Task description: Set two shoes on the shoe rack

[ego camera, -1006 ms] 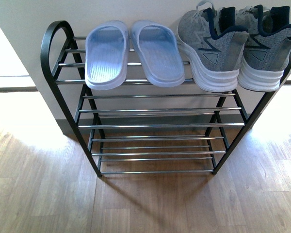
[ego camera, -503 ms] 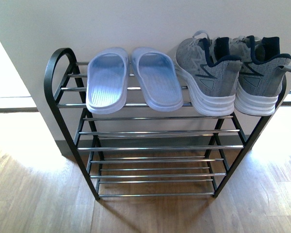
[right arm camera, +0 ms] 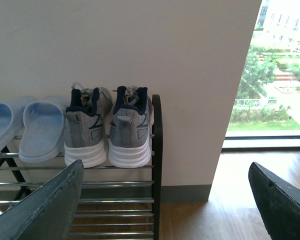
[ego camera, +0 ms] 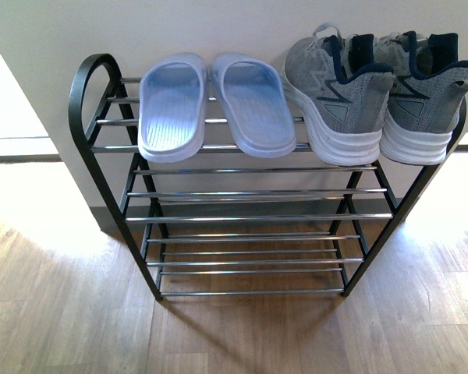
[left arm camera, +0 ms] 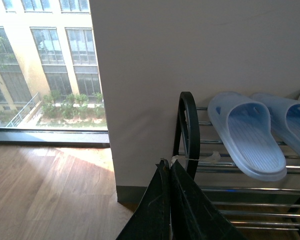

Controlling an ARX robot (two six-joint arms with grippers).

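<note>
Backing both arms clear looks like all that is left, since both pairs already sit on the top shelf, and doing it well means drawing straight away from the rack without brushing its frame or nudging a heel. Nearest the cameras, the left pincer (left arm camera: 169, 200) is clenched, its two dark fingers pressed together with nothing between them, low beside the looped end of the rack. The right pincer (right arm camera: 165, 200) is released, its fingers spread wide apart and empty, well short of the shoes. Beyond them, above the wooden floor (ego camera: 70, 312), stands the shoe rack (ego camera: 249, 218), its lower tiers of silver rods bare. On its top tier, the pale blue slides (ego camera: 214, 105) lie side by side, toes toward the wall, and just beside them the grey sneakers (ego camera: 382, 93) stand with heels outward, white soles overhanging the front rod a little. Behind is the plain wall (ego camera: 218, 23). Compared with half a second ago, the rack sits slightly higher in the front view and the shoes keep the same places on the shelf, so it seems only the viewpoint has shifted.
</note>
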